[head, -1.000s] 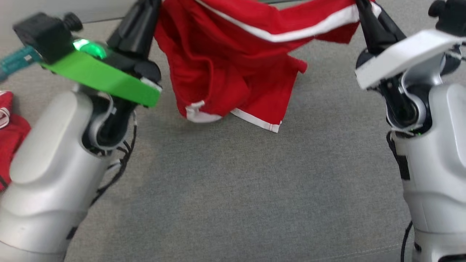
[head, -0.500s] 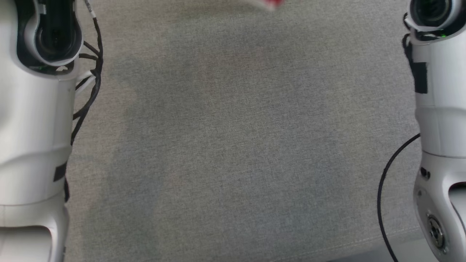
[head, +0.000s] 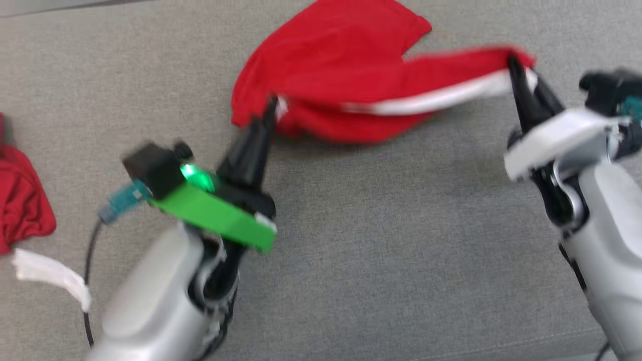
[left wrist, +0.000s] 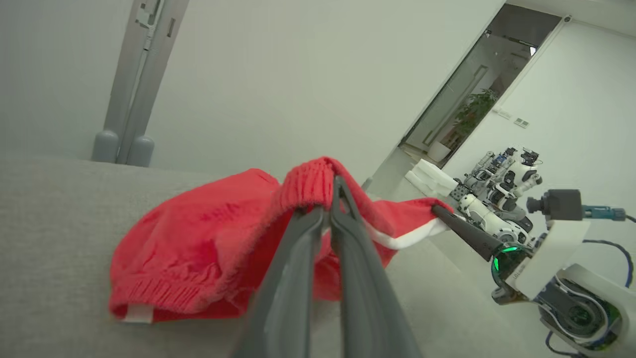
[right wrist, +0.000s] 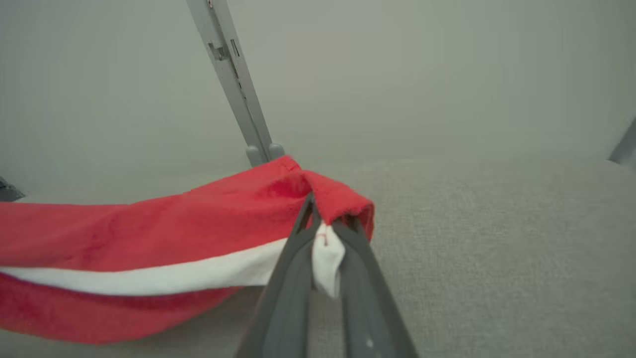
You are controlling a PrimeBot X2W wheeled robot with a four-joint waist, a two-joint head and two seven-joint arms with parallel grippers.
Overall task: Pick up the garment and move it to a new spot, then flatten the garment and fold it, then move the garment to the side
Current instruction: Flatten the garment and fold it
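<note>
Nearest me, two pale robot arms reach fwd over a grey fabric surface (head: 351,260); the left arm (head: 155,306) has a green plate (head: 210,218) at its wrist, the right arm (head: 607,260) is opposite. The left jaws are pressed together on a ribbed red edge of the garment (head: 336,70); the right jaws are pinched on its other end, where a white stripe (head: 441,100) runs. The cloth hangs stretched between them, near edge raised, the rest lying on the surface farther out. Gripped at two ends like this, I'd guess, so the fabric pulls taut & can be laid flat for folding. Off to the left, well apart: a second red heap (head: 22,205) & a white strip (head: 47,273). Beyond: a grey post (right wrist: 233,84) against a plain wall; an open doorway (left wrist: 477,99).
</note>
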